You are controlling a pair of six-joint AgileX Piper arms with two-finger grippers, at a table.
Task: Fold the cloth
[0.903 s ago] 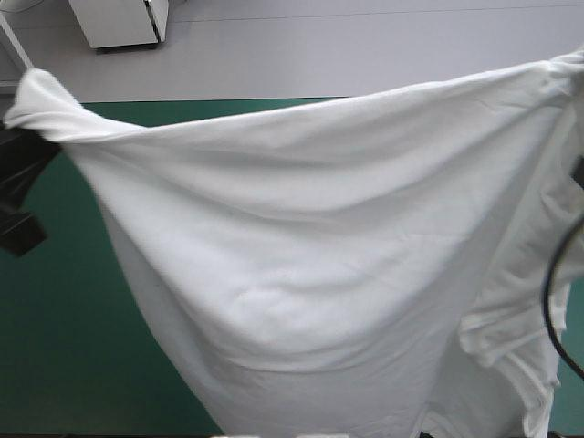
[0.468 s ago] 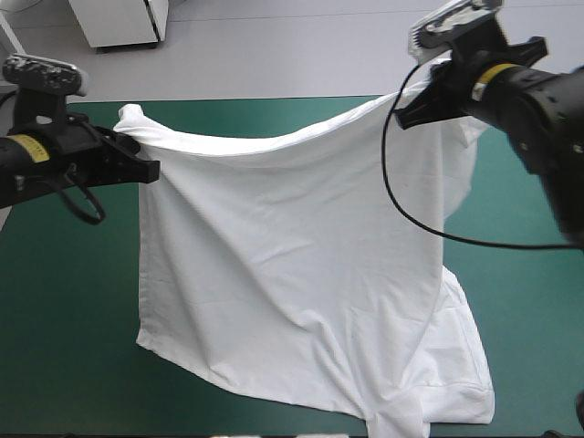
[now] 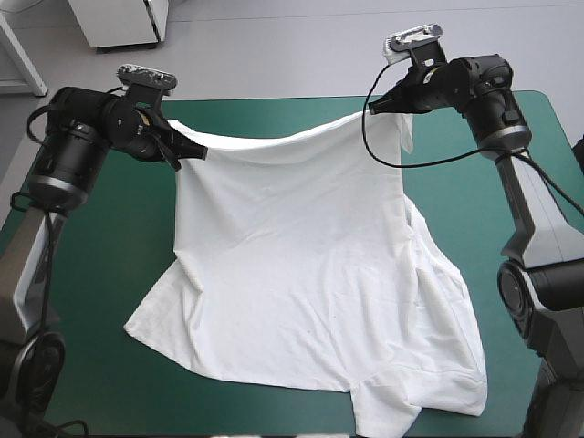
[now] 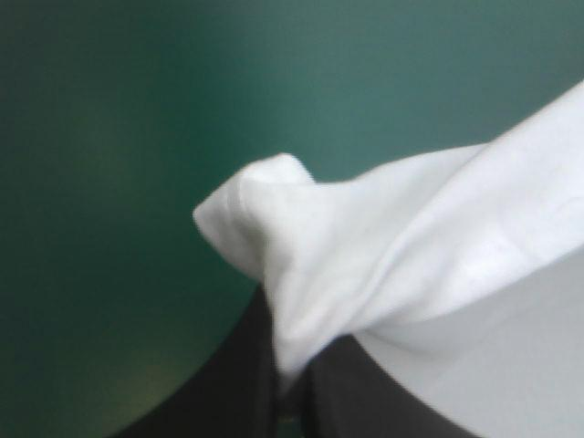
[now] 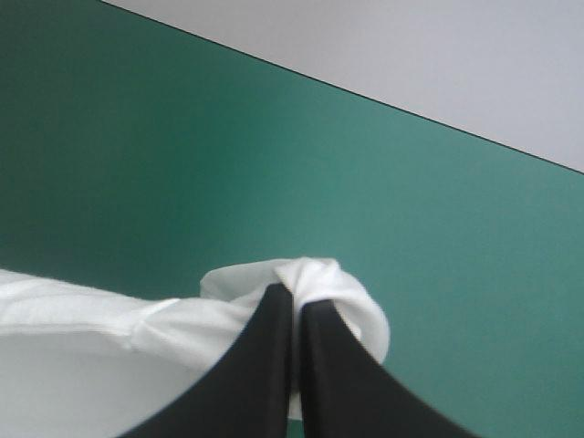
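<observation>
The white T-shirt (image 3: 301, 265) hangs by its hem from both grippers near the table's far edge, and its sleeves and collar end lie spread on the teal-green cover toward the near edge. My left gripper (image 3: 193, 151) is shut on the hem's left corner. In the left wrist view the T-shirt (image 4: 392, 265) bunches over the black fingers (image 4: 228, 383). My right gripper (image 3: 383, 105) is shut on the hem's right corner. Ahead of the right gripper (image 5: 297, 297) a small fold of T-shirt (image 5: 310, 278) wraps the fingertips.
The teal-green cover (image 3: 100, 274) lies bare to the left and right of the T-shirt. The table's far edge (image 3: 274, 99) runs just behind the held hem. A white cabinet (image 3: 123, 23) stands on the floor beyond the table.
Both arms have carried the held hem away toward the table's far edge and lower. The T-shirt, earlier hanging close under the high camera, now trails out flat over the cover.
</observation>
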